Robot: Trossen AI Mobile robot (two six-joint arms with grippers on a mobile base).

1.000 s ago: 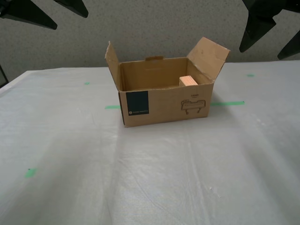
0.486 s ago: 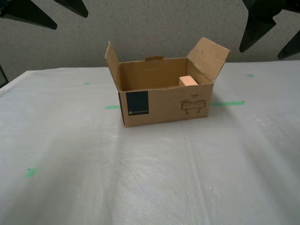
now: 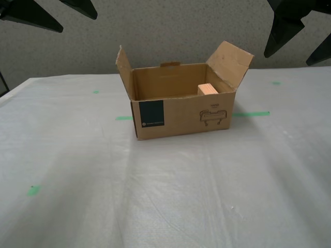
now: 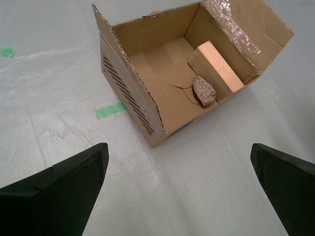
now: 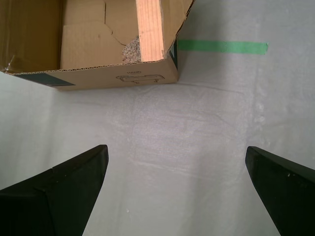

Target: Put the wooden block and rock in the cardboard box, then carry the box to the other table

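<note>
The cardboard box [image 3: 181, 116] stands open on the other table [image 3: 155, 196], flaps up, with the teal label and line drawing facing the exterior view. The wooden block [image 3: 208, 89] leans inside at the end toward the exterior view's right. Beside the block [image 4: 219, 66], the rock [image 4: 203, 90] lies on the box floor; the front wall hides it in the exterior view. My second gripper [image 4: 178, 146] is open and holds nothing, above the sheet, short of the box's striped end [image 4: 129, 88]. My first gripper [image 5: 176, 150] is open too, apart from the box front [image 5: 118, 78], with block [image 5: 149, 29] and rock [image 5: 131, 50] in sight.
Green tape marks [image 3: 251, 113] [image 3: 33, 190] dot the wrinkled white sheet. A speckled grey wall [image 3: 170, 31] rises behind the table. Dark gripper fingers [image 3: 31, 18] [image 3: 287, 26] hang in the exterior view's top corners, well above the box.
</note>
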